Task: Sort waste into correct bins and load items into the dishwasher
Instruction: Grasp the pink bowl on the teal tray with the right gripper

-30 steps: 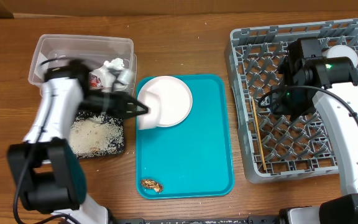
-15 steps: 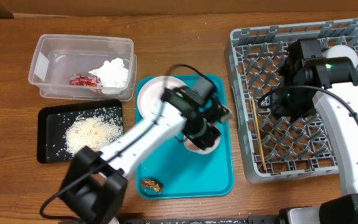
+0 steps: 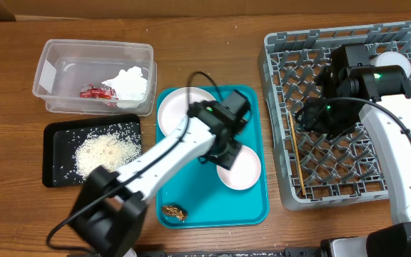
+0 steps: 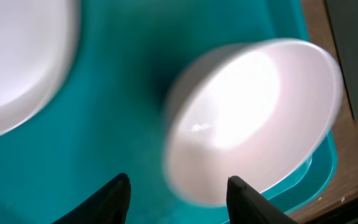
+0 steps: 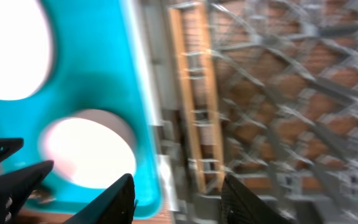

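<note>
We see the left gripper (image 4: 178, 199) open and empty, jaws spread, low over the teal tray (image 3: 212, 200). The bowl (image 3: 239, 169) sits on that tray just ahead of the fingers; we see no contact. The plate (image 3: 179, 111) is on the tray's far left corner and the scrap (image 3: 174, 212) is near its front edge. The right gripper (image 5: 176, 199) is also open, holding nothing, above the left side of the rack (image 3: 334, 185). The chopsticks (image 3: 297, 153) lie in the rack along its left wall, and the cup (image 3: 394, 63) is in the far right corner, partly hidden by the arm. The wrapper (image 3: 95, 92) and tissue (image 3: 129, 83) are in the tub (image 3: 63, 61). The rice (image 3: 105, 152) is in the black tray (image 3: 54, 171).
</note>
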You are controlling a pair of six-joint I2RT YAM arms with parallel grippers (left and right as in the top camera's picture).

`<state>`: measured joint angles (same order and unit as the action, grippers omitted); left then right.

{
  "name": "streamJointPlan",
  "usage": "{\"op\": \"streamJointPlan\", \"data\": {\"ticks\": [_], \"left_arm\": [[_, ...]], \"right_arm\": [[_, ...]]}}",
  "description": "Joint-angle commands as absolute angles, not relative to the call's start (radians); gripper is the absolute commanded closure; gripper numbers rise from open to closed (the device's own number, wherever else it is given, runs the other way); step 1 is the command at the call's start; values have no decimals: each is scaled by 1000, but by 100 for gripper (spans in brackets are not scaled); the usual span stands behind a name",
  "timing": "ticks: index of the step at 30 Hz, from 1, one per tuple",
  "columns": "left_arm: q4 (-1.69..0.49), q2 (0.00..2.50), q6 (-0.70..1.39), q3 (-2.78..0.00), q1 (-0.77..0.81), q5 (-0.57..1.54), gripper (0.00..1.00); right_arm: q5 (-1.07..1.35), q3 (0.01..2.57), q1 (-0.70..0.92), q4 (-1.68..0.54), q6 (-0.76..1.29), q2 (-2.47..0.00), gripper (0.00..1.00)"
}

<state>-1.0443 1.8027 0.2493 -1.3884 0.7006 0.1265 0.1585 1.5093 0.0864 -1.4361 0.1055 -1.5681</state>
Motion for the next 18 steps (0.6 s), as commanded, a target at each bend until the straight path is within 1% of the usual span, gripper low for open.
{"op": "streamJointPlan", "data": {"ticks": [1,3,5,8,11,14,16,18], "left_arm": [[-1077,1631,455,-1424,598,49,47],[-1098,1578,485,-1424,548,49,42],[-1125,1525,498,-1424,491,49,32],[-1169,1477,498,-1424,422,49,22],[-1204,1462,494,-1424,371,48,19],[-1215,1464,495,-1422,348,49,18],[-1213,1464,494,-1422,348,49,17],[-1212,1464,494,-1422,348,49,16]], "right_arm": [[348,1523,117,-1406,109,-1553,53],[350,1508,149,-1385,109,-1554,52],[350,1480,190,-1356,109,-1557,51],[350,1428,257,-1316,110,-1568,51],[337,1362,322,-1254,129,-1570,51],[185,1275,403,-1168,229,-1579,50],[119,1238,434,-1122,264,-1585,50],[105,1210,452,-1083,268,-1591,51]]}}
